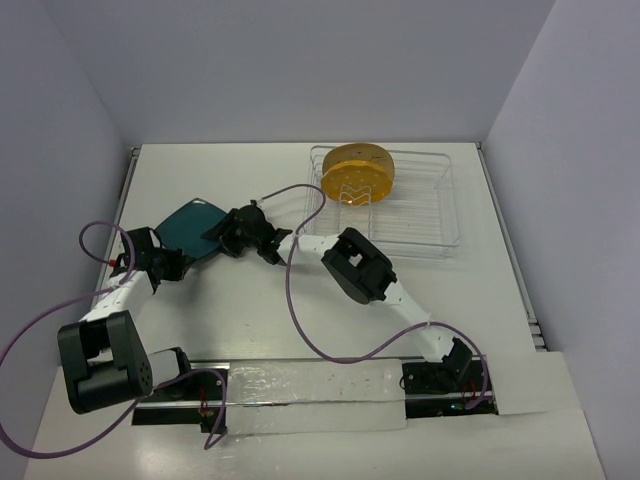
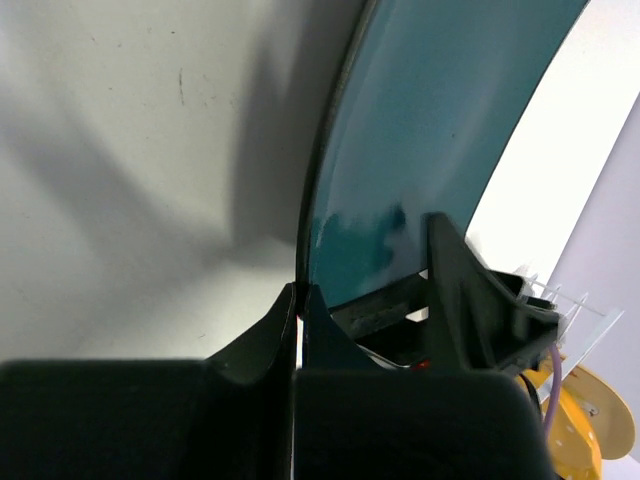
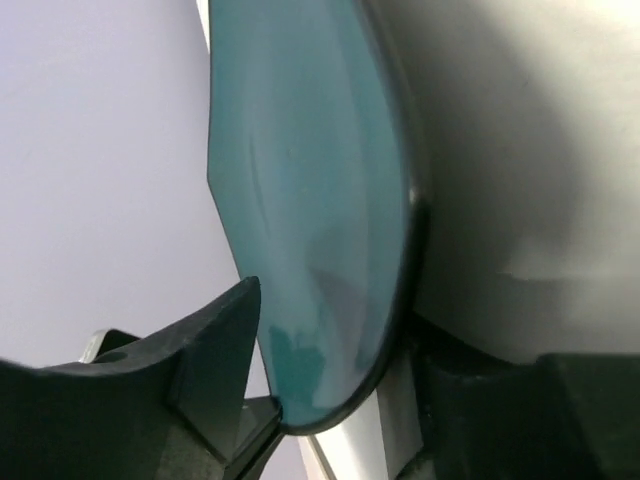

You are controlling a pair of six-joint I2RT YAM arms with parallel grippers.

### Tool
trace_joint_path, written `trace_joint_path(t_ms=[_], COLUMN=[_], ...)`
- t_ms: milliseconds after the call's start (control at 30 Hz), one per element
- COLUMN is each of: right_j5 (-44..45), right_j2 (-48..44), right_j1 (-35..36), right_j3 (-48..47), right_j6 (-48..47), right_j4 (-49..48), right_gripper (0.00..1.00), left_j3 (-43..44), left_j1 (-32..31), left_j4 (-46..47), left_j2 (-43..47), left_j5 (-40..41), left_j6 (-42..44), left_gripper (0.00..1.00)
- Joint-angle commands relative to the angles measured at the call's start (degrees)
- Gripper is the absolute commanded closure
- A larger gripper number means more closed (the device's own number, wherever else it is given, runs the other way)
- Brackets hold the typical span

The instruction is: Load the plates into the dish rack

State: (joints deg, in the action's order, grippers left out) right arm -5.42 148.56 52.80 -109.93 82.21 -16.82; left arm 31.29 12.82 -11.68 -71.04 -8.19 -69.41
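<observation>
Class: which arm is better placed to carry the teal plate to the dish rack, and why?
Right, probably. The right gripper is closing on the teal plate's rack-side edge; the left gripper is on the far side from the dish rack.

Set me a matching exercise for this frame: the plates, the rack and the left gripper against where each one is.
Things:
1. teal plate
2. yellow plate
3. dish rack
4. left gripper

Places or states:
A. on the far right part of the table
B. jaws closed on the teal plate's near-left rim
C. standing upright between the rack's wires
D. held by its rim, left of the rack

Pairs: 1-D, 2-C, 3-A, 4-B
</observation>
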Motion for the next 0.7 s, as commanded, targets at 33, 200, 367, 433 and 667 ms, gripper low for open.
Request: trace_joint_path(t_ms=[33, 200, 367, 433, 667], right_j5=[1.9, 3.63, 7.53, 8.33, 8.46], right_j2=[0.63, -0.81, -3.93, -5.01, -11.84], right_j1=[-0.93, -0.84, -0.45, -0.42, -0.81], right_j3=[0.19, 1.66, 3.17, 3.24, 4.13], right_j6=[2.9, 2.08, -3.64, -5.08, -20.8], right_j4=[-0.52, -0.81, -0.34, 0.0, -4.59], right_gripper=[0.57, 0.8, 1.0, 1.0, 1.0], left_j3=[2.19, 2.28, 5.33, 6.88, 16.81], left_j1=[-1.0, -1.58, -1.92, -1.92, -1.92], left_j4=[-0.89, -1.5, -6.91, -8.94, -20.94], left_j2=[1.81, 2.59, 4.93, 6.14, 16.24], left_j5=[-1.59, -1.92, 0.28, 1.18, 10.61], left_j6=[1.12, 1.03, 2.44, 2.76, 3.83], left_gripper=[1.0, 1.0, 0.93, 0.72, 0.17])
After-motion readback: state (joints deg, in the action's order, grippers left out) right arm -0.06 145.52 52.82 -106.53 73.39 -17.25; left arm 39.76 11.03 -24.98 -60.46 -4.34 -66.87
